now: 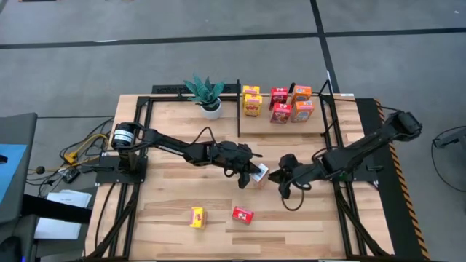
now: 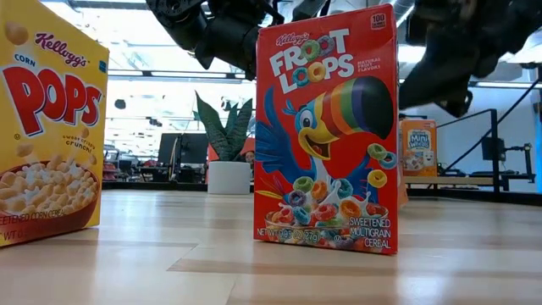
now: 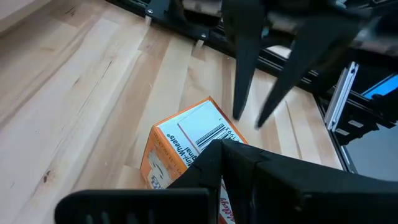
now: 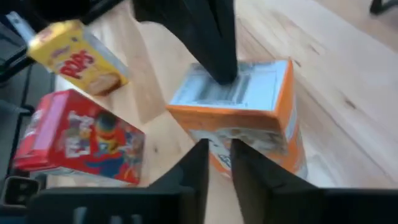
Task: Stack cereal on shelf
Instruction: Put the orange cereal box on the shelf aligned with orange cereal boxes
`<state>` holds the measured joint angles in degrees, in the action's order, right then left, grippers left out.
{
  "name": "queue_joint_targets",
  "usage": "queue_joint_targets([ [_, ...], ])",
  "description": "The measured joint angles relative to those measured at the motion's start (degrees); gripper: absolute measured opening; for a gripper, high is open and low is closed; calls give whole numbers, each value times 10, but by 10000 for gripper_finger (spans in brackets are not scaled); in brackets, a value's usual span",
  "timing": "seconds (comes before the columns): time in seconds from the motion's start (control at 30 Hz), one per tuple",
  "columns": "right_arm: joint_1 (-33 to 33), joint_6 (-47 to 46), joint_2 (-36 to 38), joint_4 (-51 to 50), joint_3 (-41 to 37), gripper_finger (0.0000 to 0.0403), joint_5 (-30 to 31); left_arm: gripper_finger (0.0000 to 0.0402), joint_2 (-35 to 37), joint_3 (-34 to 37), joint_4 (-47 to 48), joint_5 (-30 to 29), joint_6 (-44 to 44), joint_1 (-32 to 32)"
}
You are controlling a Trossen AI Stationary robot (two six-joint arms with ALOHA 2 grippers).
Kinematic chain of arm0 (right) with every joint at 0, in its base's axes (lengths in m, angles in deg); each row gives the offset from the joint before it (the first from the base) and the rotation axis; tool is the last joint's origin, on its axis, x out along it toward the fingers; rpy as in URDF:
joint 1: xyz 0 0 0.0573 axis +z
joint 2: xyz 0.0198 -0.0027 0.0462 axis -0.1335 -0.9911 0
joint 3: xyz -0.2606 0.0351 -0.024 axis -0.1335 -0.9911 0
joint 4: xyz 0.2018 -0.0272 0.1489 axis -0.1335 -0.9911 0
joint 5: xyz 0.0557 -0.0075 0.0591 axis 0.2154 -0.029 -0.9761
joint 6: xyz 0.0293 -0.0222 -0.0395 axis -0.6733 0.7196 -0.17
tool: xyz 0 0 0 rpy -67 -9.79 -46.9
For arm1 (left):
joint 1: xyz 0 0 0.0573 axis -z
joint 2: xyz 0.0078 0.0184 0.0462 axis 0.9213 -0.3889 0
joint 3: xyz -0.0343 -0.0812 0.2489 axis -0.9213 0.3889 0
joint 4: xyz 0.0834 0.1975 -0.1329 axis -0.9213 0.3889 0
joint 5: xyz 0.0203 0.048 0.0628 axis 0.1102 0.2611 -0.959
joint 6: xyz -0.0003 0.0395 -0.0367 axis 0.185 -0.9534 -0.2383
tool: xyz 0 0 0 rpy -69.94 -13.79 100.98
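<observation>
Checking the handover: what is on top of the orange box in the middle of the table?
The left gripper presses shut on the top panel of the orange box, covering part of its label. The right gripper sits just to the right of the box. Whether the box rests on the table is unclear.

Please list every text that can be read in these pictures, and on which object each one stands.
"Kellogg's CORN POPS": yellow box, low view.
"Kellogg's FROOT LOOPS", "SWEETENED MULTIGRAIN CEREAL": red box.
"Mini Wheats": orange box behind.
"POPS": yellow box, right wrist view.
"Mini-Wheats", "Original", "Kellogg's": orange box with the barcode.
</observation>
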<state>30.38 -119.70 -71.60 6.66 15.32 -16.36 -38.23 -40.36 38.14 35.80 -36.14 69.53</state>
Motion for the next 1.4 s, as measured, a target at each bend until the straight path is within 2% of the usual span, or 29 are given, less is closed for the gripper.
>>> queue_joint_targets([
  [0.17, -12, 10, 32, 19, 0, 165, 8, 0, 0, 0, 0, -4, 1, 2],
  [0.3, -13, 46, 19, 81, 0, 184, 33, 0, -1, 0, 0, -7, 0, 3],
  [0.47, -11, 58, -12, 80, 1, 160, 72, 0, -1, 0, 2, -9, 0, 3],
  [0.77, -3, -14, -57, 24, 4, 107, 90, 0, -1, 1, 5, -13, 9, 3],
  [1.0, 24, -46, -58, 3, 3, 101, 87, 0, -2, 1, -1, -12, 12, 9],
  [1.4, 15, -49, -59, -15, 3, 97, 77, 0, -2, 1, 19, -19, 3, 10],
])
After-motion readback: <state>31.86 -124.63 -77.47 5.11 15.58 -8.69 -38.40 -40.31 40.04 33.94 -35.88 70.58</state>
